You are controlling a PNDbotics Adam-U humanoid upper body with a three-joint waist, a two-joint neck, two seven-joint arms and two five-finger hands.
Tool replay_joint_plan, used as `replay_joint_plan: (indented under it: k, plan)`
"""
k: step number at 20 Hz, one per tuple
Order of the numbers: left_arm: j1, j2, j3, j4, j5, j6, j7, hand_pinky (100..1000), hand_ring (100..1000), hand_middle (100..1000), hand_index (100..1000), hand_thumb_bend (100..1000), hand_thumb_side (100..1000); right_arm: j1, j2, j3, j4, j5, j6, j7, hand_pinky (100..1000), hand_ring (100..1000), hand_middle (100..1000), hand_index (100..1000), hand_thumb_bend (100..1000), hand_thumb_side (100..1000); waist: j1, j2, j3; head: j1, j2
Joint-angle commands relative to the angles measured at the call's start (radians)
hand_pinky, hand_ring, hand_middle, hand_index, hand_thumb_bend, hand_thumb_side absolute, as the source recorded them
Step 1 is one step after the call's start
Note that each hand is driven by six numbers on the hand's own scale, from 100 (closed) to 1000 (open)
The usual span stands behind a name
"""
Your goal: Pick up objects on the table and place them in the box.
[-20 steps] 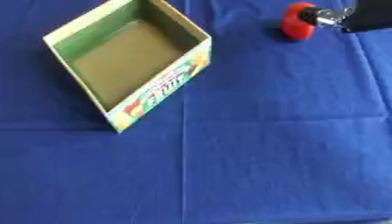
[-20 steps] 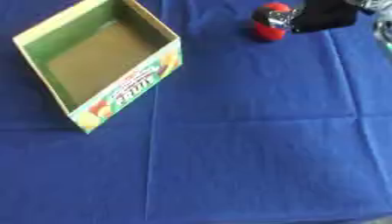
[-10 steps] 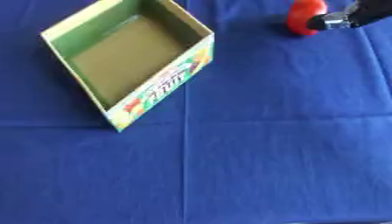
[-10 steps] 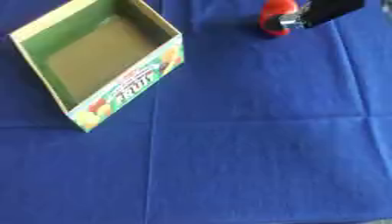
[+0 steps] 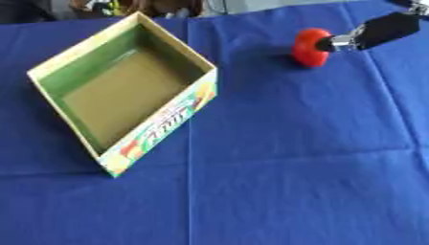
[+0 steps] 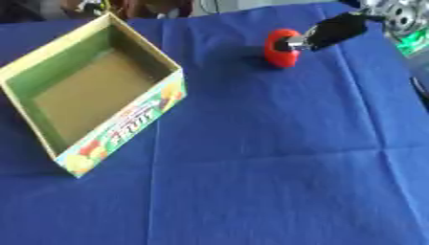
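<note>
Left eye view, near to far: nearest me is bare blue tablecloth [image 5: 276,191] w/ fold creases, one running across and one running away from me. Mid-left sits the box [image 5: 126,107], open top, turned at an angle so one corner points toward me. Green inner walls, brown floor, fruit print and lettering on the near-right wall. I see nothing inside it.

Far right, the red object [image 5: 310,47] is well apart from the box, across open cloth. Rounded shape, can't make out more. It casts a dark shadow on the cloth just to its left.

My right hand [image 5: 381,31] comes in from the upper right corner. Only a black finger w/ a silver joint shows, its tip overlapping the red object in view. Red object is on the hand's left, toward the box. Whether fingers curl round it, rest against it or neither, I can't tell; most of the hand is out of frame. The object is on the cloth, not lifted.

Left hand isn't visible in either eye view.
</note>
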Motion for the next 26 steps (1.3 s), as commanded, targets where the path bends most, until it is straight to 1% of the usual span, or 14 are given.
replay_joint_plan:
  k: [1,4,8,12,16,17,19,20,22,26]
  plan:
    - [-0.014,0.01,-0.001,-0.019,0.002,-0.002,-0.003,644,874,850,904,100,1000,-0.03,-0.009,0.003,0.027,0.018,-0.006,0.016,934,945,909,1000,666,629,-0.002,-0.025,0.002,-0.011,-0.031]
    - [-0.017,0.008,-0.002,-0.019,0.004,-0.002,-0.004,644,874,849,903,100,1000,-0.045,0.009,0.015,0.057,0.016,-0.009,0.036,930,941,902,1000,668,616,0.0,-0.028,0.002,-0.013,-0.032]
    - [-0.017,0.006,-0.003,-0.019,0.006,0.0,-0.005,644,874,847,899,100,1000,-0.072,0.038,0.027,0.114,0.015,-0.007,0.06,918,929,895,1000,662,597,0.001,-0.031,0.002,-0.014,-0.018]
    - [-0.019,0.006,-0.006,-0.019,0.007,0.0,-0.006,644,875,844,891,100,1000,-0.106,0.07,0.038,0.183,0.041,-0.003,0.07,915,921,881,1000,641,588,0.001,-0.033,0.001,-0.014,-0.001]
    - [-0.02,0.004,-0.007,-0.019,0.009,0.001,-0.008,644,875,843,889,100,1000,-0.138,0.102,0.042,0.246,0.062,-0.004,0.068,913,920,883,1000,645,581,0.001,-0.033,0.001,-0.017,0.004]
    - [-0.019,0.004,-0.008,-0.019,0.009,0.002,-0.009,644,875,841,885,100,1000,-0.145,0.111,0.042,0.259,0.064,-0.006,0.066,905,917,896,1000,633,543,0.001,-0.033,0.003,-0.017,0.007]
    - [-0.02,0.004,-0.008,-0.019,0.01,0.002,-0.009,643,875,840,884,100,1000,-0.157,0.125,0.043,0.288,0.067,-0.009,0.062,891,910,896,1000,607,505,0.001,-0.031,0.005,-0.017,0.01]
    - [-0.02,0.003,-0.008,-0.019,0.01,0.002,-0.009,643,875,840,884,100,1000,-0.162,0.131,0.042,0.302,0.067,-0.011,0.061,892,911,899,1000,574,490,0.001,-0.031,0.006,-0.018,0.01]
    - [-0.021,0.002,-0.01,-0.019,0.011,0.002,-0.011,643,875,838,882,100,1000,-0.172,0.14,0.038,0.324,0.067,-0.014,0.054,892,907,900,1000,520,468,0.001,-0.029,0.008,-0.017,0.01]
    - [-0.021,0.002,-0.01,-0.019,0.013,0.003,-0.012,644,875,836,878,100,1000,-0.184,0.149,0.036,0.357,0.055,-0.02,0.049,867,887,898,1000,491,442,-0.002,-0.024,0.011,-0.017,0.01]
